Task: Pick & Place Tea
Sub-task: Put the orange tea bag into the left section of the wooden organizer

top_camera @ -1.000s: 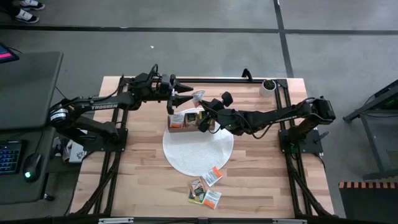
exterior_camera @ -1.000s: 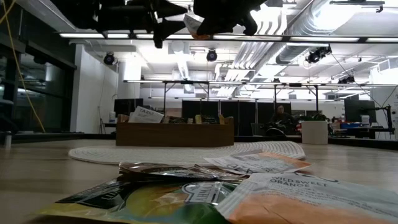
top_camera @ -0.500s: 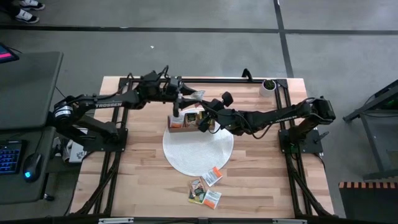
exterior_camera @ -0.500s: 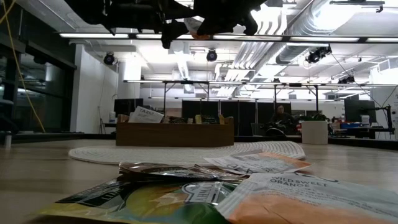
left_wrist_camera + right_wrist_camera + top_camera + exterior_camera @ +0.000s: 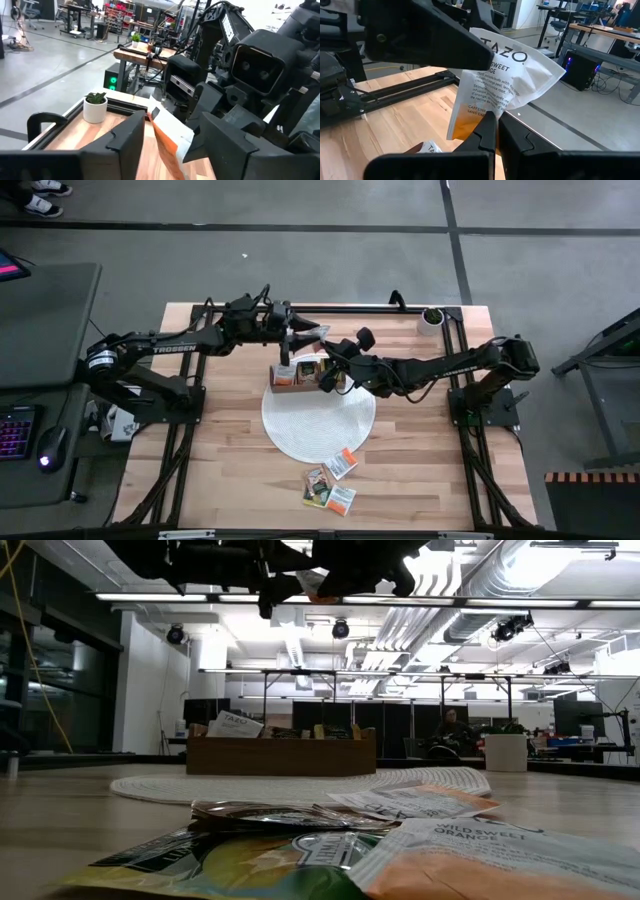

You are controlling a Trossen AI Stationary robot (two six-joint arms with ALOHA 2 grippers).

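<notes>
right hand clenched on the lower edge of a white-and-orange tea packet, held up in the air over the wooden box at the far edge of the round white mat. left hand sits around the same packet with its fingers apart on either side, looks like a handover; cannot tell if a pad touches the paper yet.

to do it well: left should close flat on a free part of the packet, clear of the right fingertips, and the right should let go only once that grip is firm. paper is thin and floppy, so a corner pinch risks it twisting or slipping.

more tea packets lie loose in a small pile on the bench near the front edge, well apart from the box; some already stand in the box.

writing: held packet reads "tazo", "sweet", part of "orange", "caffeine" in small print. front packet in low view: "wild sweet orange". "tazo" on a packet in the box. left arm marked "trossen".
</notes>
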